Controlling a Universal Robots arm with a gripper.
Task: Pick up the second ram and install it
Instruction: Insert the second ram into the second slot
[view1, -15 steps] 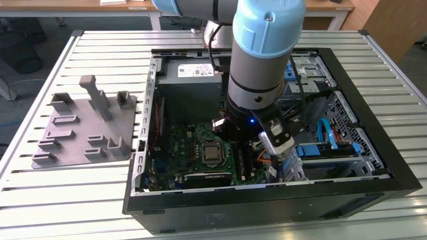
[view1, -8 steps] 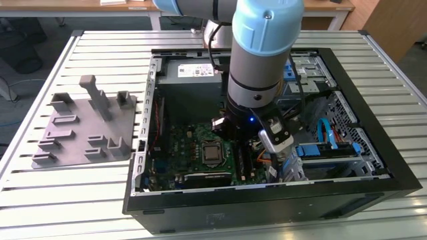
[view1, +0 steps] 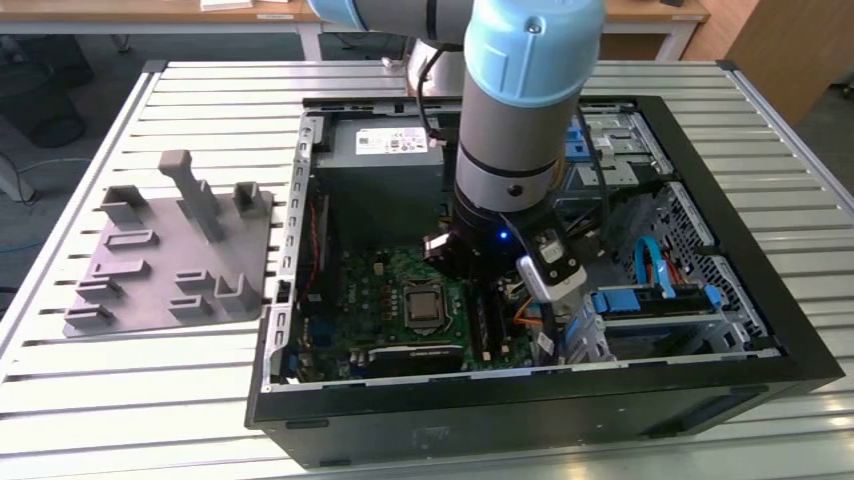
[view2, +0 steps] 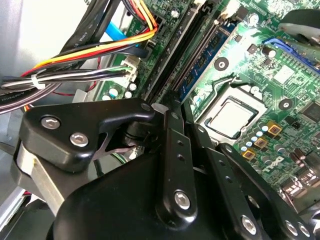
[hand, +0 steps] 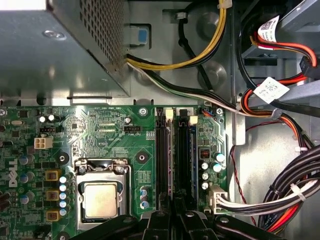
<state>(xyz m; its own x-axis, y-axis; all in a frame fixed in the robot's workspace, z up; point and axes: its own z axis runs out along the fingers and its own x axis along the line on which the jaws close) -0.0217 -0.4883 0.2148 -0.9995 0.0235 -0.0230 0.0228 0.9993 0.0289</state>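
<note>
Second ram (view2: 200, 65) (blue) in slot, slatted table (view1: 200, 380)

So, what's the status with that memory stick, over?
Gripper low over memory slots. One blue ram seated there; whether it's the second, unclear. Cables off beside, not blocking.

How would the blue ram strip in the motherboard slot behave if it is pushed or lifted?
Probably stiff yet fragile: the blue ram strip is a thin board with small chips, so side pushes could harm it. Likely light for its length. Seated on edge in the motherboard, it should not tip.
</note>
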